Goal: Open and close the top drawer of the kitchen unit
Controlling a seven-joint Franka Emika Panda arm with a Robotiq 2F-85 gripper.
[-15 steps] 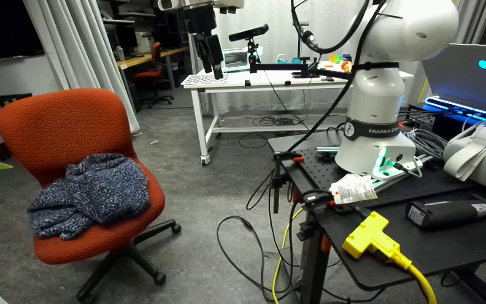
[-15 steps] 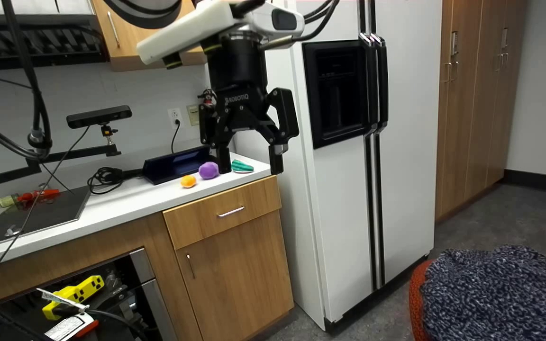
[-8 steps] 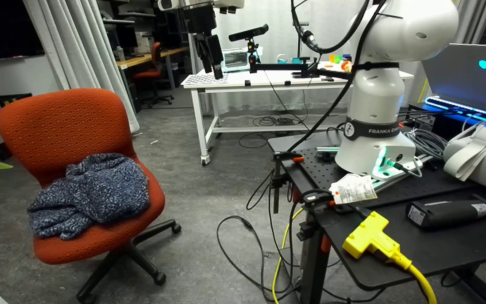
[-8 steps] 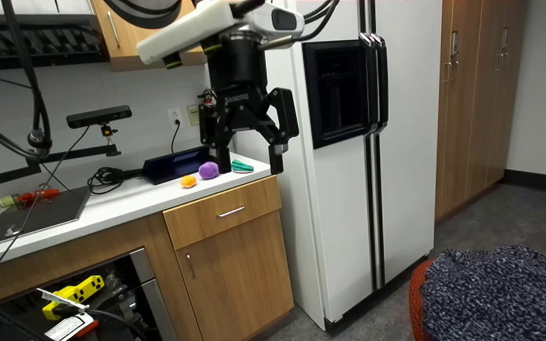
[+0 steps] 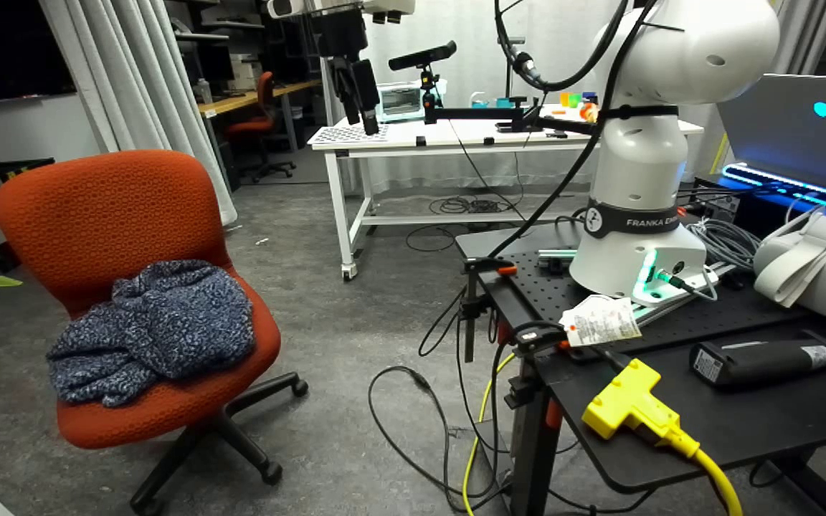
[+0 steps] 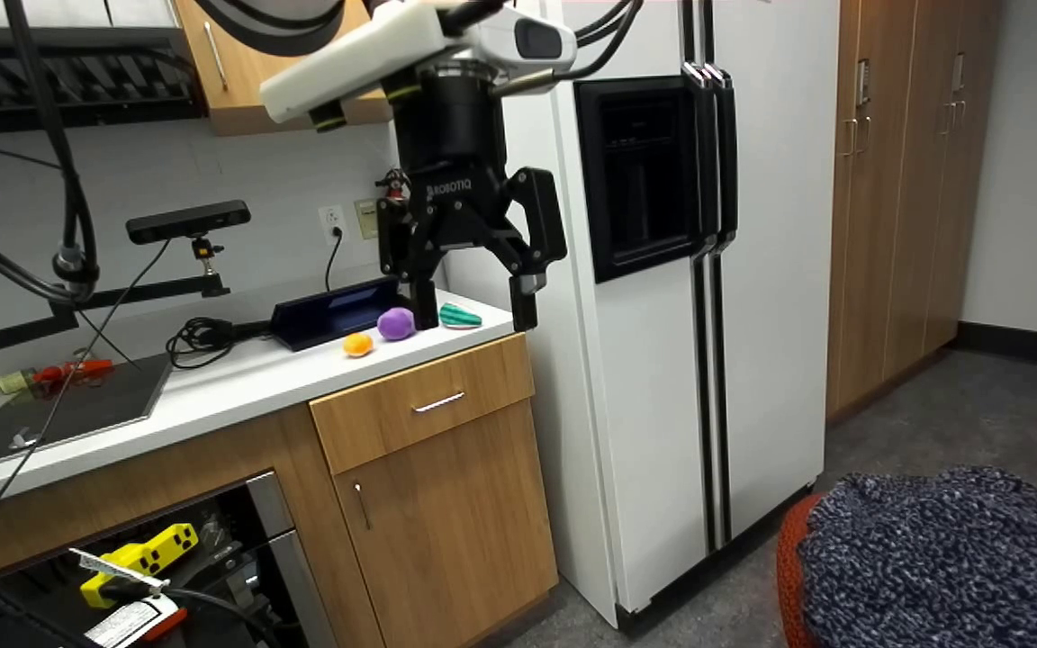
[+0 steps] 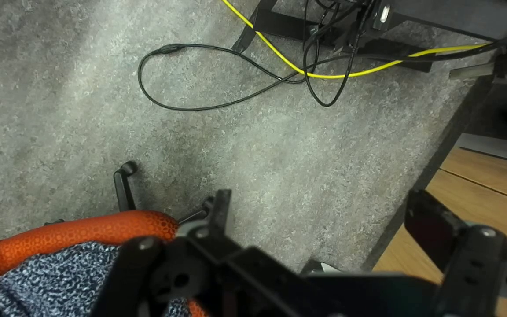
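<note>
The top drawer (image 6: 419, 400) of the kitchen unit (image 6: 460, 504) shows in an exterior view as a light-wood front under the white counter. It appears shut, its inside hidden. Its silver handle (image 6: 437, 402) faces outward. My gripper (image 6: 475, 317) points down with its fingers wide apart and nothing between them. In that view it appears above the handle, in front of the counter; it does not touch the drawer. It also shows in an exterior view (image 5: 358, 122) and in the wrist view (image 7: 319, 196), over grey floor. Wood fronts (image 7: 478, 193) of the unit show at the wrist view's right.
A white refrigerator (image 6: 770, 270) stands right of the unit. An orange ball (image 6: 357, 345), a purple ball (image 6: 396, 324) and a blue tray (image 6: 329, 310) lie on the counter (image 6: 239, 387). An orange chair (image 5: 105, 222) holds a sweater (image 5: 162, 330). Cables (image 7: 200, 108) lie on the floor.
</note>
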